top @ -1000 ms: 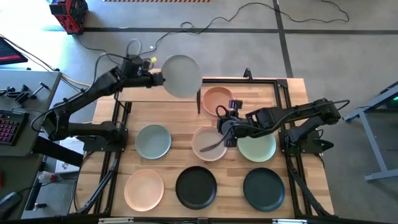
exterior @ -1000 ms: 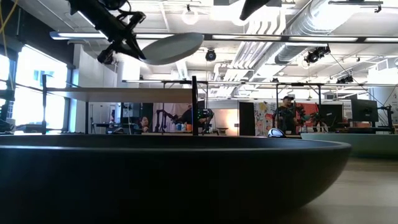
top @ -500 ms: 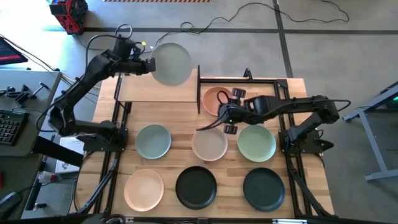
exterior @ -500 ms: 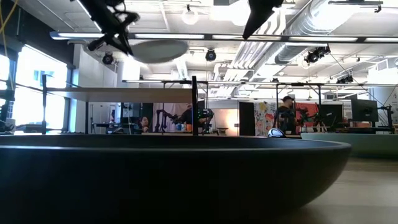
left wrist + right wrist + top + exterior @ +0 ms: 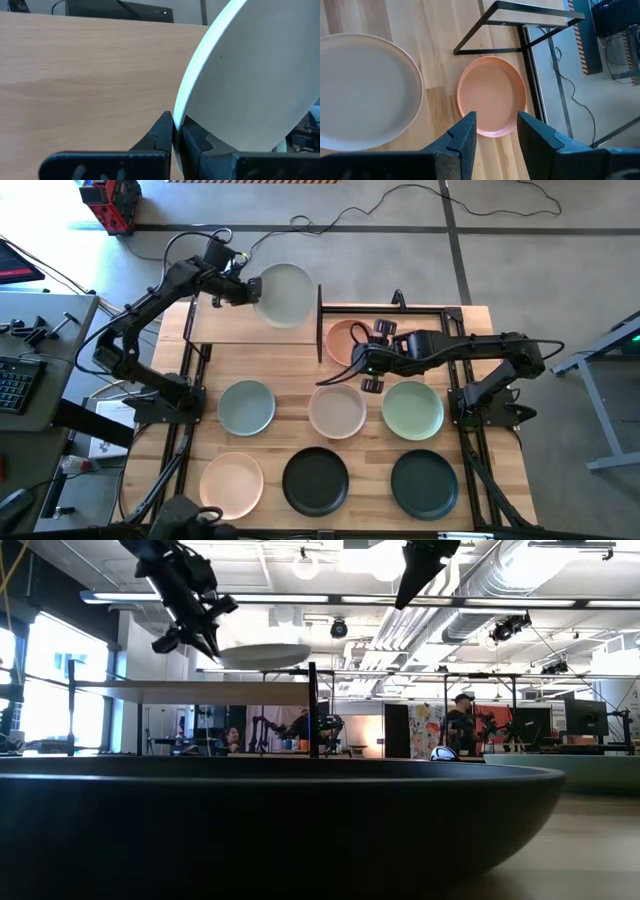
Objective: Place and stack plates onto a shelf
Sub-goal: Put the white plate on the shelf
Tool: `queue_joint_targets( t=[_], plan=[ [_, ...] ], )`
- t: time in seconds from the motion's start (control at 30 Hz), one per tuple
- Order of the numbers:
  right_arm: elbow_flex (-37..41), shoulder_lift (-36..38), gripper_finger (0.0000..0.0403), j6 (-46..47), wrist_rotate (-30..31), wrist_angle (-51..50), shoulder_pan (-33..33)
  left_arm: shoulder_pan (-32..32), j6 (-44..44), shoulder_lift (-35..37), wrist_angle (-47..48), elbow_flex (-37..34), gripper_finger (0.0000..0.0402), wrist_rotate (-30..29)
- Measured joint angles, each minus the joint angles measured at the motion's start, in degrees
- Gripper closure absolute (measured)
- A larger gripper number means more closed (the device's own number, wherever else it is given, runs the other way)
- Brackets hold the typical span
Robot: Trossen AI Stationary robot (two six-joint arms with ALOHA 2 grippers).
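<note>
Plate rim between left fingers

Grey floor with trailing cables; exposed ceiling ducts overhead.

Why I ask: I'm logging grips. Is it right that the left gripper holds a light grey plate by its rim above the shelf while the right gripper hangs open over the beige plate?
Not quite. The right gripper hangs open over the salmon pink plate, as the right wrist view shows. The left gripper does hold the light grey plate by its rim above the shelf.
</note>
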State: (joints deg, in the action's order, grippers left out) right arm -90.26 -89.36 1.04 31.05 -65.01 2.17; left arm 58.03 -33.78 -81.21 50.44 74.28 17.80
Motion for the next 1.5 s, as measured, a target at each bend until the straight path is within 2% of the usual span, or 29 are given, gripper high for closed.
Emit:
queue_joint_targets(
  t=[0.3,0.7,0.97,1.5],
  plan=[
    [0.0,0.0,0.0281,0.0,0.0,-0.5,0.0,0.9,0.0,-1.6,5.7,0.0,0.0399,0.0],
    [0.0,0.0,0.0281,0.0,0.0,-0.5,0.0,0.7,-0.7,-1.7,5.7,0.0,0.0389,0.3],
    [0.0,0.0,0.0281,0.0,0.0,-0.5,0.0,-1.9,-1.1,-3.9,5.2,0.0,0.0388,0.2],
    [0.0,0.0,0.0281,0.0,0.0,-1.7,0.0,-2.1,-0.3,-4.7,4.9,0.0,0.0387,-2.1]
  ],
)
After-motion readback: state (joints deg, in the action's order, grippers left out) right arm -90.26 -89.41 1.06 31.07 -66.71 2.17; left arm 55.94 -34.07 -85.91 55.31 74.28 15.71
